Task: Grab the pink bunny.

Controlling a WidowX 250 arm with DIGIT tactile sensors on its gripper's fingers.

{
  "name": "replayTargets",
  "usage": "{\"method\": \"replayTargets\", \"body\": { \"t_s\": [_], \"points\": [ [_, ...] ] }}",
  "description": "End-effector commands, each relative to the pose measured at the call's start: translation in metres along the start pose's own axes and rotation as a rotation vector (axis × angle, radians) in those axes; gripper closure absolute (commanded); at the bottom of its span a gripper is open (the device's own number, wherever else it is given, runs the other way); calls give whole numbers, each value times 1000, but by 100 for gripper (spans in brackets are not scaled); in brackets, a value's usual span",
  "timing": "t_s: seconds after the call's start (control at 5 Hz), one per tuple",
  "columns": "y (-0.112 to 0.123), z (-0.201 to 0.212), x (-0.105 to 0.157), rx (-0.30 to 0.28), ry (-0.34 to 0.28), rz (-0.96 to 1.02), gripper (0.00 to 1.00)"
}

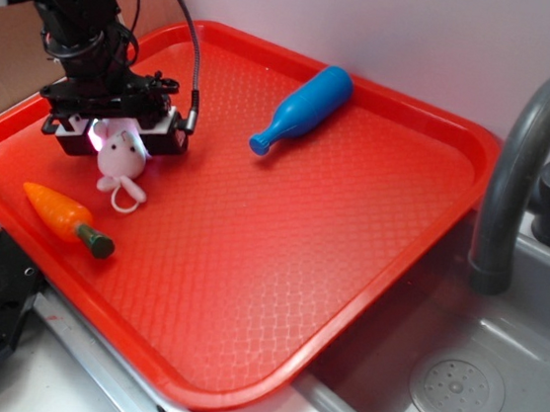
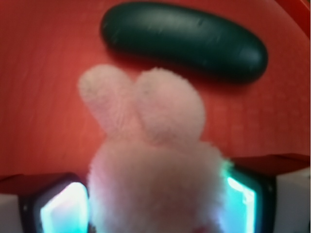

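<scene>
Right, I have the gripper (image 1: 114, 138) down at the tray's (image 1: 278, 266) left side with the bunny (image 1: 122, 157) between its fingers (image 2: 63, 213), which press on both sides of the plush, so it is clamped on the toy. The carrot (image 1: 67, 217) lies just in front (cord loop trailing toward it), and the blue bottle (image 1: 304, 108) is well apart.

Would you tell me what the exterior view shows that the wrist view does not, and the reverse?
Only the exterior view shows the toy carrot's orange part, the blue bottle, the grey faucet and the sink. Only the wrist view shows close up the carrot's dark green top beyond the bunny's ears, and the glowing pads on either side of it. Both show the pink bunny, the gripper and the red tray.
</scene>
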State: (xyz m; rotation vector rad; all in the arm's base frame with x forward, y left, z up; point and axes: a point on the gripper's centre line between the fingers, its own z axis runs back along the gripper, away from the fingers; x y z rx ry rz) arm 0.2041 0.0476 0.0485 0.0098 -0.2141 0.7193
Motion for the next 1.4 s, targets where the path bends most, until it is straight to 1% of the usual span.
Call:
{"method": "replayTargets", "body": {
  "t_s": [0.0,0.2,0.4,0.6,0.8,1.0,1.2],
  "points": [
    [5,7,7,23,-72,26,100],
    [7,28,17,49,-74,-66,100],
    [0,76,27,-8,1,-306,100],
    [-17,128,18,-109,-46,-533,100],
    [-31,180,6,-155,-75,-739,100],
    [-33,231,-1,-235,-147,-715,100],
    [-30,230,9,-250,-62,-627,100]
  ]
}}
